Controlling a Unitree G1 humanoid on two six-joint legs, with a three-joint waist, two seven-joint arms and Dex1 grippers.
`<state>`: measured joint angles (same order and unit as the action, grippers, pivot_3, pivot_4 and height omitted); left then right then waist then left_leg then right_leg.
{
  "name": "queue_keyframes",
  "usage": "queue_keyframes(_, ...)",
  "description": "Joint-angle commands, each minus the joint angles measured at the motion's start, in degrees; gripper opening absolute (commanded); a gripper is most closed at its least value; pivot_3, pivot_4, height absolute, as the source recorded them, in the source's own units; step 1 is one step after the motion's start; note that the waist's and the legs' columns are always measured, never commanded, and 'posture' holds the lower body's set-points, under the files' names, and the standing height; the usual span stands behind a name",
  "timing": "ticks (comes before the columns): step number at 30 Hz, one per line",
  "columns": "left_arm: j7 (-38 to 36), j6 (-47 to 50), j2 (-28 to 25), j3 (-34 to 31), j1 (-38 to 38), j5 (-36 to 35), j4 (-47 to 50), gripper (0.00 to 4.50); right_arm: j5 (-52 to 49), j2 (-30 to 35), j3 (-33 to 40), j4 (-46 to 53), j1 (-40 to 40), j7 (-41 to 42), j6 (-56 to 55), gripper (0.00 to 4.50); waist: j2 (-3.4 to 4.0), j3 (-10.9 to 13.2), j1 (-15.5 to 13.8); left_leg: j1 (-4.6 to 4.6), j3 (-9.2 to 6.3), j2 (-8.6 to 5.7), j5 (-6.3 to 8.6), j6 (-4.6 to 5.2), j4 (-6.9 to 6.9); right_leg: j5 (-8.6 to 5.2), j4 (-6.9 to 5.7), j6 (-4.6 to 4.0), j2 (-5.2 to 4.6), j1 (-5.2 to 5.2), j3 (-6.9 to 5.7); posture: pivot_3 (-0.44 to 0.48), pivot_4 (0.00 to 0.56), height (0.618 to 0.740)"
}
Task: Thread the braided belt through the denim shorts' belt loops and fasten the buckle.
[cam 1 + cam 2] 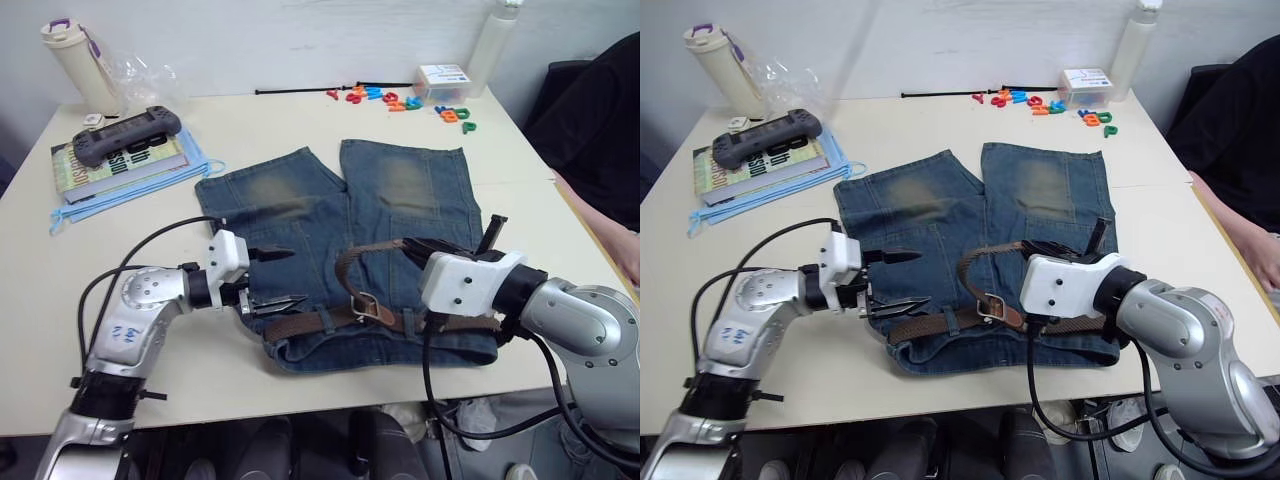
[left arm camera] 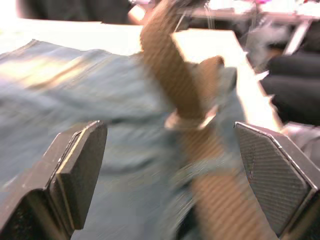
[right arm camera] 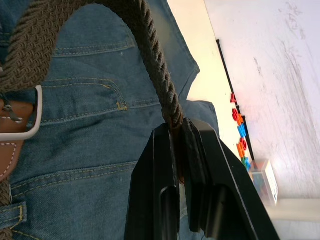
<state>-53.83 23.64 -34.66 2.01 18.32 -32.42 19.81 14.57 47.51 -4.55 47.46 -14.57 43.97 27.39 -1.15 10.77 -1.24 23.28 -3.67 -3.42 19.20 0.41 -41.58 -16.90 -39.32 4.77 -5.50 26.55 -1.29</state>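
Right tool (image 3: 176,131) pinches braided belt (image 3: 150,55); left tool (image 1: 272,278) agape.

Light looks pretty even from where I'm driving: soft, diffuse, coming from above, and the table (image 1: 300,125) reads bright cream with no hard glare. Shadows are faint, just a soft dark edge under the near hem of the denim shorts (image 1: 340,215). Both head views are a bit soft and low in contrast, and the far wall washes out pale. The left wrist view is the rough one: heavy blur smears the braided belt (image 2: 172,82) and the denim, and the far background blows out white. The right wrist view is much crisper; I can count the braid's weave and the stitching, though the wall there is overexposed.
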Motion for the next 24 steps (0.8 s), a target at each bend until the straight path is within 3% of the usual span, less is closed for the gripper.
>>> queue_keyframes(1,8.7,5.0,3.2,-0.5,0.4,-1.9,7.2,4.46,2.5,0.1,-1.9,0.1,-2.1,-0.7,-0.8,0.00,0.00,0.0,-0.1,0.00,0.00,-0.01,0.00,0.00,0.00,0.00,0.00,0.00,0.00,-0.01,0.00,0.000,0.150,0.659)
queue_keyframes(6,21.4,3.1,7.6,2.2,1.4,9.5,11.9,4.46,5.9,-0.7,-6.1,-1.5,-5.6,-0.9,-0.4,0.00,-0.09,0.0,-0.1,-0.01,0.02,-0.02,-0.05,-0.08,-0.02,0.00,-0.03,0.00,0.02,-0.01,0.00,0.000,0.150,0.659)
queue_keyframes(13,23.3,2.1,6.9,5.4,2.4,16.4,13.0,4.46,9.8,-2.2,-9.3,-3.0,-8.1,-0.5,0.3,0.00,-0.09,0.0,-0.1,-0.01,0.02,-0.02,-0.16,-0.31,-0.01,0.00,-0.02,0.00,0.04,0.00,0.01,0.000,0.150,0.659)
queue_keyframes(24,26.0,8.6,10.0,10.4,7.3,20.7,11.5,4.46,13.1,-4.2,-11.0,-3.7,-9.6,0.0,-1.5,0.00,-0.10,0.1,0.0,0.00,0.02,-0.01,-0.16,-0.30,-0.01,0.00,-0.03,0.00,0.06,0.01,-0.01,0.000,0.150,0.659)
